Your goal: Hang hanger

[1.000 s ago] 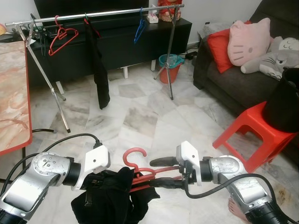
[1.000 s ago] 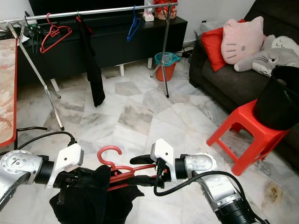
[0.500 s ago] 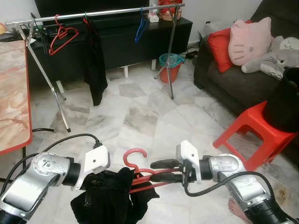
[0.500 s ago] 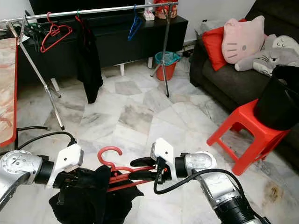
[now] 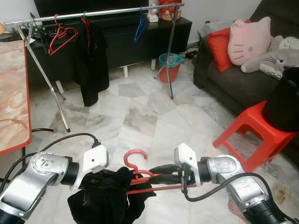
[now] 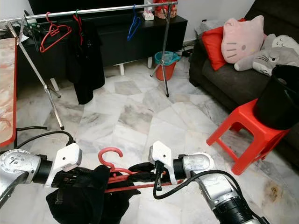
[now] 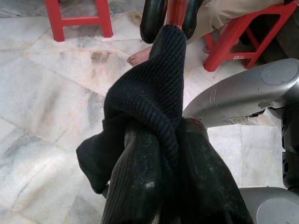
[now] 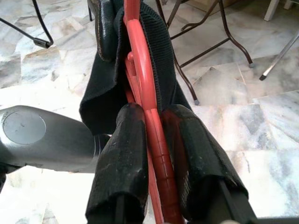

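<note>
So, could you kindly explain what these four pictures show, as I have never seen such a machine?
A humanoid robot stands in a living room. Two pictures come from cameras in its head, looking down at its silver arms; two come from its wrists. The right claw grips a red hanger, closed on its bar in the right wrist view. The left claw grips the black garment draped on that hanger. Ahead stands a clothes rail with other hangers, and at the right a sofa and red stool.

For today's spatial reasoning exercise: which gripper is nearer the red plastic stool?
Right. The right gripper grips the red hanger on the side of the red plastic stool; the left gripper is farther left, holding the black garment.
</note>
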